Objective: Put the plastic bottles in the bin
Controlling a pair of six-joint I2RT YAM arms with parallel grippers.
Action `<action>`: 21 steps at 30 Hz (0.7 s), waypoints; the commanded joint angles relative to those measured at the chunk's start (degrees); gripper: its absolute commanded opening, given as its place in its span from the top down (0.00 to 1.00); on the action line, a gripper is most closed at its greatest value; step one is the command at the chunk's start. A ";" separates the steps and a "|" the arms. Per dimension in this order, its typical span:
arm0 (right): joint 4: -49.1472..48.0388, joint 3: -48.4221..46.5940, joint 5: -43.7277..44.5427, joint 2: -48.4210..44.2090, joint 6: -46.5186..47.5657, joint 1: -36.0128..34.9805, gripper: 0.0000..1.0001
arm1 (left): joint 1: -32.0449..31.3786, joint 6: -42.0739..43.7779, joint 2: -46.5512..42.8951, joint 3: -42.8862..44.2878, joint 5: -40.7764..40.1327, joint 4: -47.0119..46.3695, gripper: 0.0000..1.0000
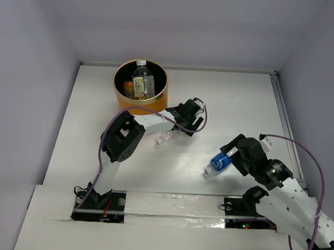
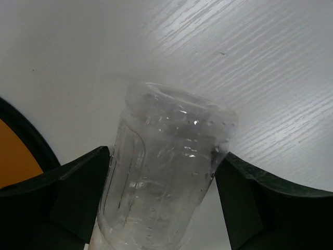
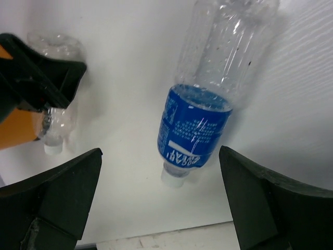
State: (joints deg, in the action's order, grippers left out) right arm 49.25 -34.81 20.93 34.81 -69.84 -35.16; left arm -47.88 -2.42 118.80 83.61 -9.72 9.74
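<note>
Okay, left gripper (image 2: 162, 194) is clamped on the clear bottle (image 2: 167, 156), so lift above the rim before swinging to the bin (image 1: 140, 107) at 10 o'clock; right gripper (image 3: 160, 153) stands apart by the blue-labelled bottle (image 3: 195, 125).

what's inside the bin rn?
The bin holds a fruit-labelled bottle and, to its left, an orange bottle. Anything under them, and the floor behind the near wall, is hidden.
</note>
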 commanded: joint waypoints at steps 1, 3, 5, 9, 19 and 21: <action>-2.49 -0.52 1.58 4.63 1.54 3.51 0.00 | -0.37 -1.27 -0.94 0.15 2.06 -1.38 0.27; -4.50 -0.96 1.57 7.98 2.69 7.02 0.00 | -0.37 -2.06 -2.43 -1.61 3.30 -2.09 0.39; -6.27 -1.49 1.66 12.99 5.67 9.48 0.00 | -0.37 -3.91 -4.18 -3.18 4.52 -2.35 0.45; -8.65 -4.12 2.35 20.46 10.95 16.51 0.01 | -0.37 -7.33 -14.09 -5.48 8.56 -3.50 0.57; -11.81 -11.77 -5.18 39.43 26.32 21.45 0.07 | -1.52 -12.53 -36.35 1.36 8.59 -2.01 0.59; -12.68 -13.26 -8.07 42.08 27.74 21.45 0.04 | -0.12 -12.61 -38.20 5.93 6.56 0.36 0.59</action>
State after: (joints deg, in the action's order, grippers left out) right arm 39.62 -44.53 17.69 73.89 -47.97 -13.89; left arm -49.39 -13.47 84.12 84.18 -0.47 9.13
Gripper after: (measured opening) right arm 0.945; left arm 0.595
